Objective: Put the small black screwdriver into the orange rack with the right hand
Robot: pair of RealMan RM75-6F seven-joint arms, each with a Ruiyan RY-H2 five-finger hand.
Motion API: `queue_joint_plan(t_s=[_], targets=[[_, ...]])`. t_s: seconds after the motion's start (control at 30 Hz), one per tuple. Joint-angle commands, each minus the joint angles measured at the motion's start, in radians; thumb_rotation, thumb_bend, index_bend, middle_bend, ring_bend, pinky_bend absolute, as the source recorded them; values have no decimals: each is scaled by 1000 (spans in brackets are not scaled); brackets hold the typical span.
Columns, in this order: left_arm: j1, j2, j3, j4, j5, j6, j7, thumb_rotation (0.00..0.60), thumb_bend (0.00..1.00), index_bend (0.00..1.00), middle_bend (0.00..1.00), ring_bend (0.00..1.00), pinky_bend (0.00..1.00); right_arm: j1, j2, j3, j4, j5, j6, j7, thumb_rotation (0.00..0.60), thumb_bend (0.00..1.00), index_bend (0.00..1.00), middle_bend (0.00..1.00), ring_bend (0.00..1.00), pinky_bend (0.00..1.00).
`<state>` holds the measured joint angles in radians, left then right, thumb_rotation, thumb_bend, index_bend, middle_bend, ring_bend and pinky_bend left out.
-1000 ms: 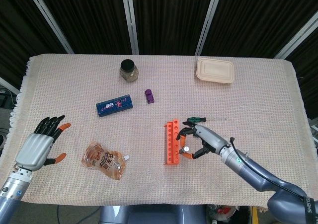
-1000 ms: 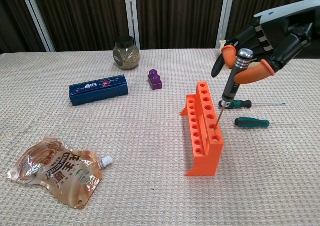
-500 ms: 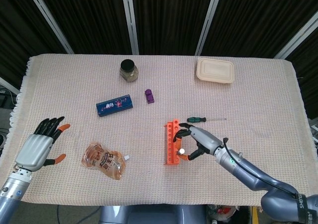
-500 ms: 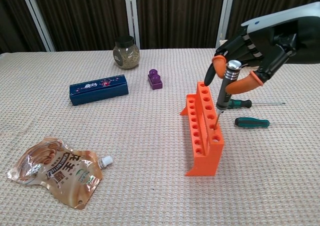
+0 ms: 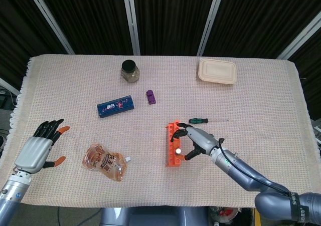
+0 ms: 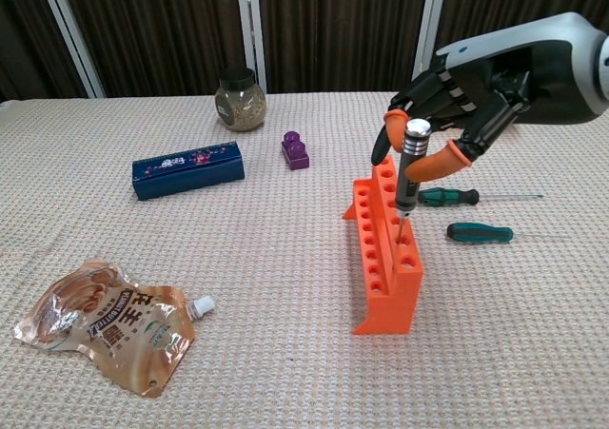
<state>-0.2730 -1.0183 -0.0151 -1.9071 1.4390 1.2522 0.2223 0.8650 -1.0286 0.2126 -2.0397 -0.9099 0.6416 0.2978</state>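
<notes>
the right hand grips the small black screwdriver upright, tip in the orange rack; two green screwdrivers lie just beside. the left hand rests with fingers spread, empty.

Small black screwdriver: dark knurled handle, silver cap on top, thin metal shaft. Nearly upright, slight tilt, tip down at a hole in the rack's right-hand row, toward the near end; whether the tip is seated cannot be told. Orange rack: long block with two rows of round holes, standing on the woven cloth, long axis running away from the chest camera.
</notes>
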Motion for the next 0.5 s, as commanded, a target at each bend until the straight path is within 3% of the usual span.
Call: queue_joint_plan(t_s=[0.03,0.5], targets=[[0,0,0,2,-2,-1,-2,600,208,147,0,0,0,8,-11,0,6,21,10,-11,600,303,679,326,15,0],[3,-2,2,9,-8,1,-10,600,208,148,0,0,0,30,-46,-15,30,89,23,-65,600,302,649,316,6,0]])
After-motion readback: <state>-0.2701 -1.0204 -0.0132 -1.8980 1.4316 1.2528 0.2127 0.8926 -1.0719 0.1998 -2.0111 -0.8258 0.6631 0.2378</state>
